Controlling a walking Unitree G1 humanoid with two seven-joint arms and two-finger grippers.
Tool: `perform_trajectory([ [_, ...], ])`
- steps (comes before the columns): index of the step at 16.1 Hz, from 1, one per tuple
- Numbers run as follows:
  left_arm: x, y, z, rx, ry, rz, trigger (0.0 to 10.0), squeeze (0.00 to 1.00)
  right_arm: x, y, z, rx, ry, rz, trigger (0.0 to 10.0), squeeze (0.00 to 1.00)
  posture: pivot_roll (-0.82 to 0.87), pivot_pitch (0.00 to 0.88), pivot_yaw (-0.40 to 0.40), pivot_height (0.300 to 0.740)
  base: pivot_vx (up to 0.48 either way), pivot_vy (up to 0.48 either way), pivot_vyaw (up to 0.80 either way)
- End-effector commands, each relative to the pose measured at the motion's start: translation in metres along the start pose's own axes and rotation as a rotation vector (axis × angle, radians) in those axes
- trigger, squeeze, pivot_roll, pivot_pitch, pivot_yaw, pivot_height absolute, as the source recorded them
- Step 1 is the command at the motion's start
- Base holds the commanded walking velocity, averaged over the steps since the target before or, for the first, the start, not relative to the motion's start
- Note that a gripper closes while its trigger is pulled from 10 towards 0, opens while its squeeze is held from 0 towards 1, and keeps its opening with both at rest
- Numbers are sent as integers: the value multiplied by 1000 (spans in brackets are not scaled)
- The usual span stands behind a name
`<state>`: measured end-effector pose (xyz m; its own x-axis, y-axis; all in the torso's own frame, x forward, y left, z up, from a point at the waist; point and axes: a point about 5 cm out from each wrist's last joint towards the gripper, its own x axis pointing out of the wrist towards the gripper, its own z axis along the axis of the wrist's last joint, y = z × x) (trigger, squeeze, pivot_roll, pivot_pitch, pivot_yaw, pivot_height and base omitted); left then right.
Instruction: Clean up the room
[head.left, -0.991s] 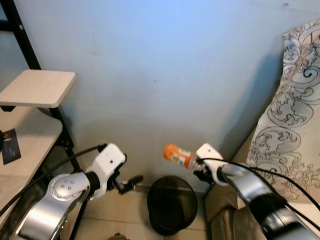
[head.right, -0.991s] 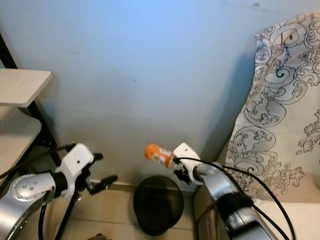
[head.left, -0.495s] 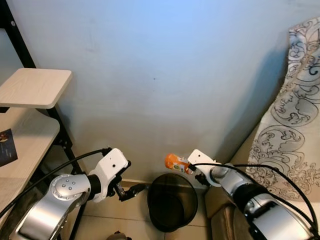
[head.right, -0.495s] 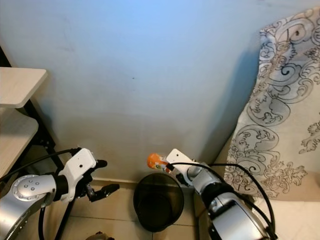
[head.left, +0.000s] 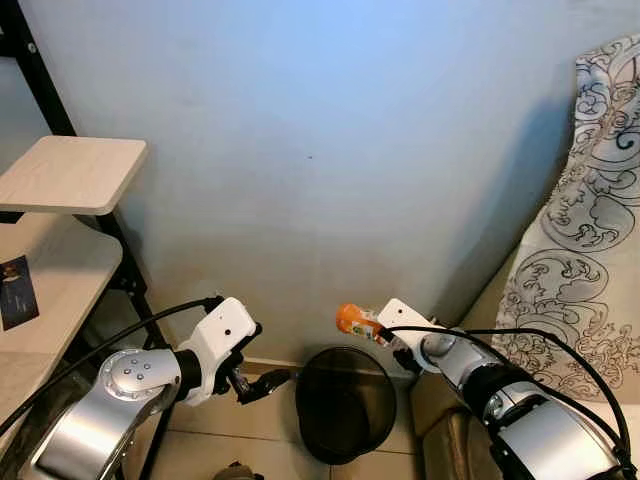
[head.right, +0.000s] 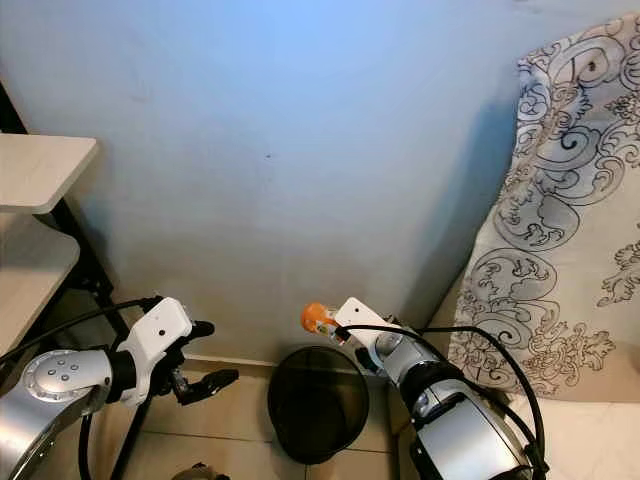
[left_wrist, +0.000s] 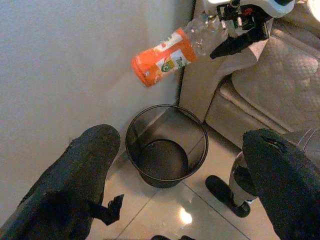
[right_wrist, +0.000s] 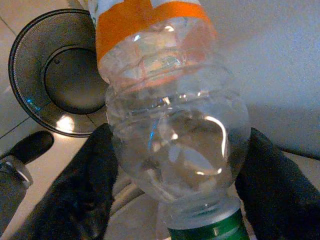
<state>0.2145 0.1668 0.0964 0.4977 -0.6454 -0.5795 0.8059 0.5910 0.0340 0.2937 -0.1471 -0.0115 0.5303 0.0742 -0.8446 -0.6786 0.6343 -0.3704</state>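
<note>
Pale blue wall (head.left: 330, 120), glossy tile floor (left_wrist: 165, 212), black mesh bin (head.left: 345, 400) at wall base, wooden shelf unit (head.left: 70, 175) left, patterned fabric (head.left: 590, 250) right, possibly a cushion, right gripper (left_wrist: 225, 30) clamping orange-labelled bottle (left_wrist: 167, 52) above bin, left gripper (head.left: 262, 380) fingers spread wide, empty.

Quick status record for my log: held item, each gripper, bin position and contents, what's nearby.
held item: plastic bottle with an orange label, clear, green cap
right gripper: shut on the bottle's neck end, above the bin's edge
left gripper: open, beside the bin
bin: black mesh wastebasket on the tiled floor by the wall, looks empty
nearby: sofa, wooden shelf
</note>
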Motion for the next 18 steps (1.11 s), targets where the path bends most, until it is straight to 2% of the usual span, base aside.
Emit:
perform_trajectory([
  [1,1,-1,1,9,6,-12,10000,0,-1,-5,0,-8,2,-23,10000,1000,49,0,-61,740,0,0,0],
  [10,1,-1,1,16,-4,5,10000,0,0,-4,-2,5,-10,-19,10000,1000,46,0,-62,740,0,0,0],
  [11,2,8,9,-18,-68,108,10000,0,-2,-10,0,105,-79,-22,10000,1000,46,0,-64,740,0,0,0],
  [12,3,10,11,-22,-84,135,10000,0,-3,-12,2,131,-106,-25,10000,1000,45,0,-63,740,0,0,0],
  [13,4,15,16,-49,-123,216,10000,0,-7,-16,9,280,-237,-5,10000,0,38,0,-55,740,0,0,0],
  [14,5,16,17,-60,-137,240,10000,0,-9,-18,12,341,-288,3,10000,0,36,0,-53,740,0,0,0],
  [15,7,17,20,-56,-149,280,10000,0,-16,-22,14,454,-369,18,10000,0,21,0,-38,740,0,0,0],
  [17,14,14,24,-65,-165,290,10000,0,-29,-26,6,549,-414,-39,10000,0,6,0,-22,740,0,0,0],
  [18,16,14,25,-67,-166,292,10000,0,-30,-26,5,565,-424,-49,10000,0,3,0,-19,740,0,0,0],
])
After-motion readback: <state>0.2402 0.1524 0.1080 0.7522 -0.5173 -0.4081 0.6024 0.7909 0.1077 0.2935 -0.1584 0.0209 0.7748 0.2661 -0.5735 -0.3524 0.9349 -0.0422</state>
